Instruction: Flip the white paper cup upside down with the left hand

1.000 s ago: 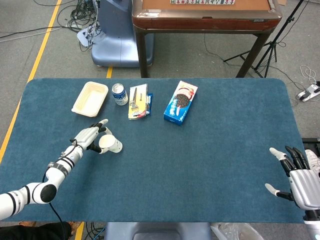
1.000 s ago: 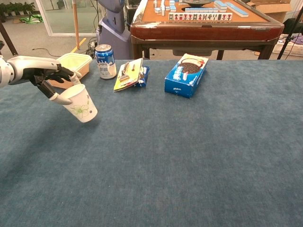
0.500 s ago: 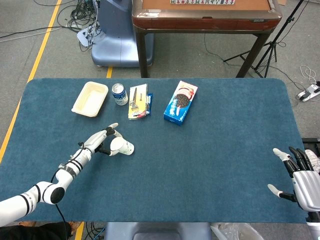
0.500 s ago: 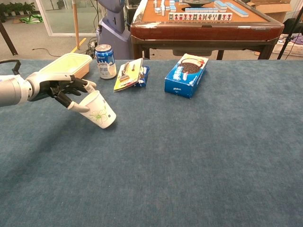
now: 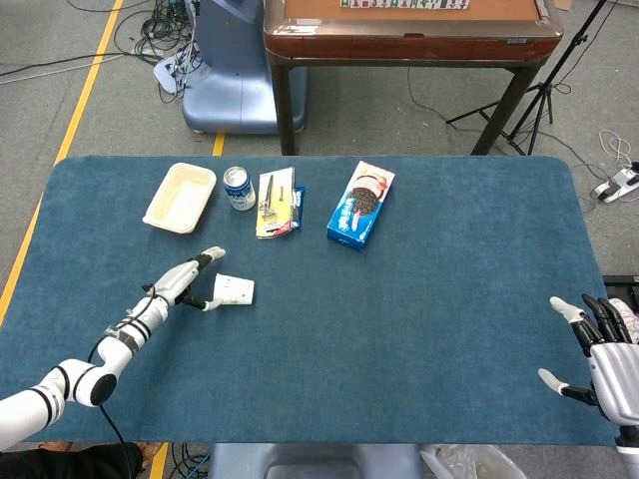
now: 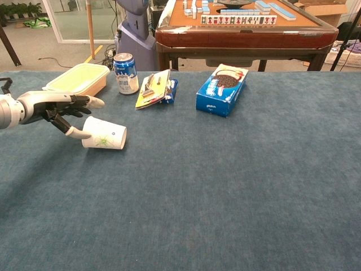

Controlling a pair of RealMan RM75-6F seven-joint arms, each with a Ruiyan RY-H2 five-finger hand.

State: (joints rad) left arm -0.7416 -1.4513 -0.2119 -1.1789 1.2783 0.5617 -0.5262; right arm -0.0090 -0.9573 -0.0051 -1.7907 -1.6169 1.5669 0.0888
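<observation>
White paper cup (image 6: 104,140) on its side, apparently touching spread-fingered left hand (image 6: 59,109).

Table (image 5: 419,329): blue cloth top. Far-left row, left to right: tray (image 5: 180,197), can (image 5: 239,188) upright, flat packet (image 5: 277,202), blue cookie box (image 5: 360,204) lying flat. Can sits just beside the packet, tray near the can, and the box lies a bit apart to the right. Paper cup (image 5: 233,290) on its side in front of the row, mouth pointing left, base right, touching the cloth.
</observation>
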